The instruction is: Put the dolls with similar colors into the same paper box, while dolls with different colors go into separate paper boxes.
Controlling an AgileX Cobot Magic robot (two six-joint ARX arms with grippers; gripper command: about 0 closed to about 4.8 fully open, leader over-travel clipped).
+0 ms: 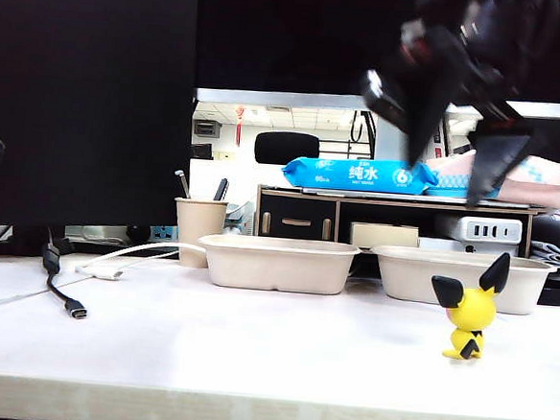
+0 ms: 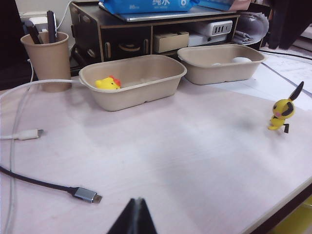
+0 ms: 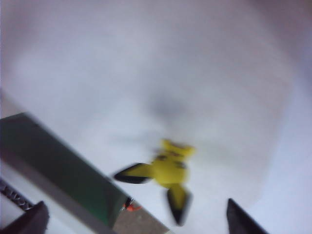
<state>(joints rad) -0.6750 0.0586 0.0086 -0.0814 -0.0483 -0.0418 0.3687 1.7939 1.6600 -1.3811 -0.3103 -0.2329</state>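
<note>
A yellow doll with black pointed ears (image 1: 470, 310) (image 2: 282, 111) stands on the table in front of the right paper box (image 1: 463, 279) (image 2: 222, 66). White shapes (image 2: 241, 60) lie in that box, too small to tell apart. The yellow duck (image 2: 108, 84) sits in the left paper box (image 1: 276, 263) (image 2: 134, 83). My right gripper (image 1: 453, 169) (image 3: 136, 224) hangs open high above the right box, blurred, and its wrist view looks down on the black-eared doll (image 3: 170, 170). My left gripper (image 2: 137, 202) is shut on nothing, well above the table.
A beige cup with pens (image 1: 198, 225) (image 2: 47, 56) stands left of the boxes. A white cable (image 2: 22, 134) and a black cable (image 1: 67, 301) (image 2: 83, 194) lie at the left. A dark shelf (image 1: 337, 219) with a blue wipes pack (image 1: 359, 174) runs behind.
</note>
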